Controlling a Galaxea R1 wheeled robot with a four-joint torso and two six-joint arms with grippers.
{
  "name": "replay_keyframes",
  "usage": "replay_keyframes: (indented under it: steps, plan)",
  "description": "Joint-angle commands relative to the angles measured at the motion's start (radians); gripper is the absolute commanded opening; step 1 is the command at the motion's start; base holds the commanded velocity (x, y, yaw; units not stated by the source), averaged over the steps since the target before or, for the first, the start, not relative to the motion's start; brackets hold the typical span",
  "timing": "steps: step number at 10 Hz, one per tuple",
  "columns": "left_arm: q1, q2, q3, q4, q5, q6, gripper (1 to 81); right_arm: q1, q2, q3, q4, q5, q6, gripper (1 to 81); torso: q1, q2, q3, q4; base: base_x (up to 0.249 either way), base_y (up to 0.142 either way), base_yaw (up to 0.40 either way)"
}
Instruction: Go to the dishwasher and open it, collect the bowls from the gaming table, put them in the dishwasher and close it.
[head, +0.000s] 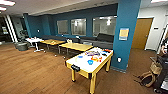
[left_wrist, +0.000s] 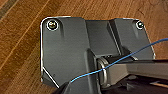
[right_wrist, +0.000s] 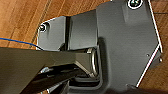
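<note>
The gaming table (head: 88, 65) stands ahead beside the teal pillar (head: 126, 32), and two blue bowls (head: 90, 62) sit on its white surface among colourful clutter. They look light, rigid and slick; the rim seems the best hold. Either hand's state: cannot tell.

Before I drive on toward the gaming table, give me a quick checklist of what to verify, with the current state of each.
1. Gaming table in view ahead: ok.
2. Blue bowls on it: ok, one near the middle and another toward the table's left side.
3. Other coloured items crowd the bowls: not ok.
4. Wood floor up to the table free of obstacles: ok.
5. Bag on the floor to the right, off the path: ok.
6. Hands open and unloaded: cannot tell.
</note>
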Motion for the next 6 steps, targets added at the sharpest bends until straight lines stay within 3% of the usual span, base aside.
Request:
replay_keyframes:
  steps: [1,6]
  plan:
    - [-0.057,-0.004,0.003,-0.001,0.046,0.006,81.1,0.045,0.0,0.007,-0.015,-0.039,-0.002,81.1,0.0,0.0,0.0,0.0,0.168,0.0,0.0]
    - [-0.057,-0.003,0.003,0.002,0.046,0.006,81.1,0.046,0.0,0.007,-0.015,-0.039,-0.002,81.1,0.0,0.0,0.0,0.0,0.186,0.0,0.0]
